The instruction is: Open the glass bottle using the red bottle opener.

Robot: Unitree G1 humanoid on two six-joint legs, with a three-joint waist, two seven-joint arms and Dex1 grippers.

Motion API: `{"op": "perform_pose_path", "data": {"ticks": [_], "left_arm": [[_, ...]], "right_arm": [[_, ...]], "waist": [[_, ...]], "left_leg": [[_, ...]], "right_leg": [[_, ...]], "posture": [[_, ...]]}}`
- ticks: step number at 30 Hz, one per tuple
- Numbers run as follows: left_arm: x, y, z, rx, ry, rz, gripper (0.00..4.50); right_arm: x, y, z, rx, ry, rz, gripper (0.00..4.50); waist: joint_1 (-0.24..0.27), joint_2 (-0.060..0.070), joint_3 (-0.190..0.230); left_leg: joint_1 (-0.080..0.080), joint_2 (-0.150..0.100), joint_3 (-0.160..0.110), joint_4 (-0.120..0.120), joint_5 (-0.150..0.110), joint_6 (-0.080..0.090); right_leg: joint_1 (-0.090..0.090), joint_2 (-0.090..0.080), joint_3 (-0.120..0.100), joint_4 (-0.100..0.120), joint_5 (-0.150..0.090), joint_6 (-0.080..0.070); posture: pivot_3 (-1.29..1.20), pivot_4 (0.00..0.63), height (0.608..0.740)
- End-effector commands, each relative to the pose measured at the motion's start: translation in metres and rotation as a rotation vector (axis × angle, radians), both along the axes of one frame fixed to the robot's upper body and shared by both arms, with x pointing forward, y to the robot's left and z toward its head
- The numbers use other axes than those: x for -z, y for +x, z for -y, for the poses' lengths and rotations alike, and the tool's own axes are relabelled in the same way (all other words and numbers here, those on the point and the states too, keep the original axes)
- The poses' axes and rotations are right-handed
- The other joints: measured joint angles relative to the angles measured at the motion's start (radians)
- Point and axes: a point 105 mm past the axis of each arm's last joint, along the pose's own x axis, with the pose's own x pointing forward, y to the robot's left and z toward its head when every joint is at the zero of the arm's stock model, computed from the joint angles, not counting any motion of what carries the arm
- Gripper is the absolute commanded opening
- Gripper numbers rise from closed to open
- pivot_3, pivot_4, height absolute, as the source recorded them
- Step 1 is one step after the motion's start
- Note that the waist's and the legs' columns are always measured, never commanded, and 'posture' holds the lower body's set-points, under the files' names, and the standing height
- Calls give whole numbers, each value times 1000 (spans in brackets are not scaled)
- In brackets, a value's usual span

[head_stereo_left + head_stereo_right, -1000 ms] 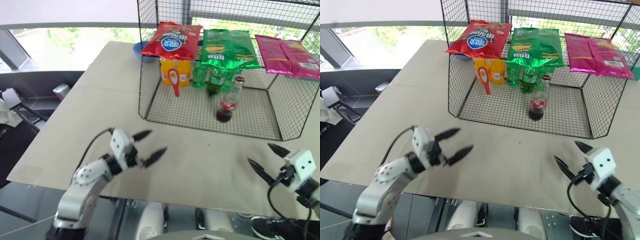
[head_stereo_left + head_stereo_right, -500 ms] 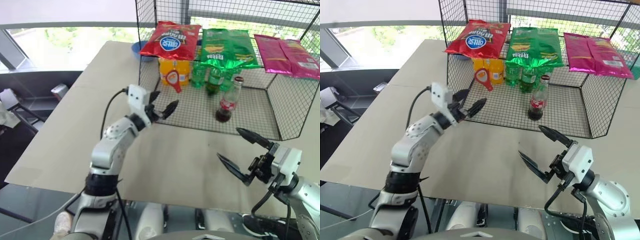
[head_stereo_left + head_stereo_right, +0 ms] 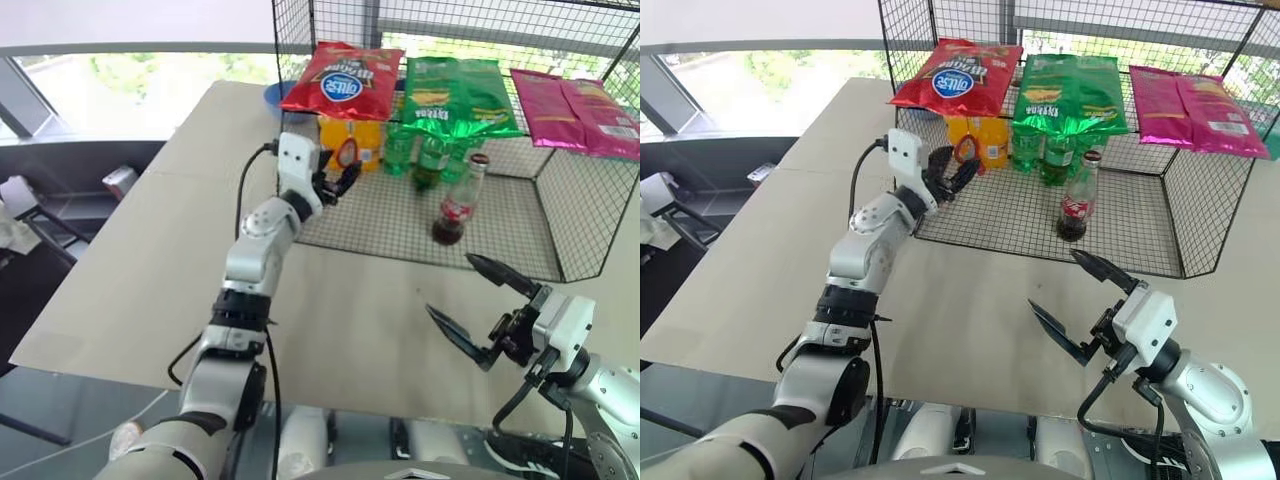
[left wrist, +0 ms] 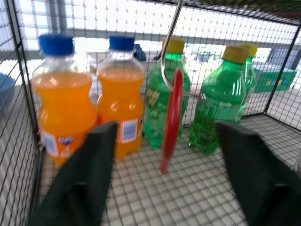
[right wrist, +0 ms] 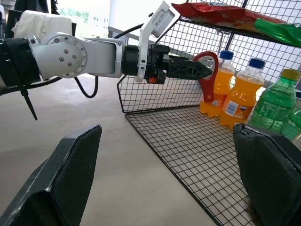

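Observation:
The red bottle opener (image 4: pixel 171 117) hangs from a metal hook at the wire rack's front left, in front of the soda bottles. My left gripper (image 3: pixel 340 180) is raised to it and open, one finger on each side of the opener, with a gap showing on both sides. The glass bottle (image 3: pixel 455 205), dark cola with a red label and red cap, stands upright inside the rack, to the right of the opener. My right gripper (image 3: pixel 448 283) is open and holds nothing. It hovers over the table in front of the rack, below the bottle.
The wire rack (image 3: pixel 290 200) stands on a beige table (image 3: pixel 140 260). Red (image 3: pixel 340 80), green (image 3: pixel 460 95) and pink (image 3: pixel 580 110) chip bags lie on its top shelf. Orange soda bottles (image 4: pixel 89 99) and green bottles (image 4: pixel 216 103) stand behind the opener. A blue bowl (image 3: pixel 272 97) sits behind the rack's left corner.
My left arm has reached up and forward from the table's near edge to the rack, and its fingers have narrowed around the opener. The right gripper rose and shifted towards the middle.

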Motion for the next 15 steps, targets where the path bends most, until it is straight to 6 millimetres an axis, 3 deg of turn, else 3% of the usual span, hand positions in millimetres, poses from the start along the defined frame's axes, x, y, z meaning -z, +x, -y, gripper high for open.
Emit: {"op": "perform_pose_path", "data": {"ticks": [1,5,15], "left_arm": [[-13,-2,5,36,15,74,1731],[-14,-8,6,58,31,112,113],[-19,-17,0,139,36,116,113]], "right_arm": [[-11,-4,0,11,-8,48,4500],[-12,-4,0,13,-7,46,4500],[-13,2,-1,13,-4,45,4500]], "waist": [[-1,0,0],[0,0,0],[0,0,0]], "left_leg": [[0,0,0,0,0,0],[0,0,0,0,0,0],[0,1,0,0,0,0]], "right_leg": [[0,0,0,0,0,0],[0,0,0,0,0,0],[0,0,0,0,0,0]], "posture": [[0,150,740],[0,150,740],[0,150,740]]}}
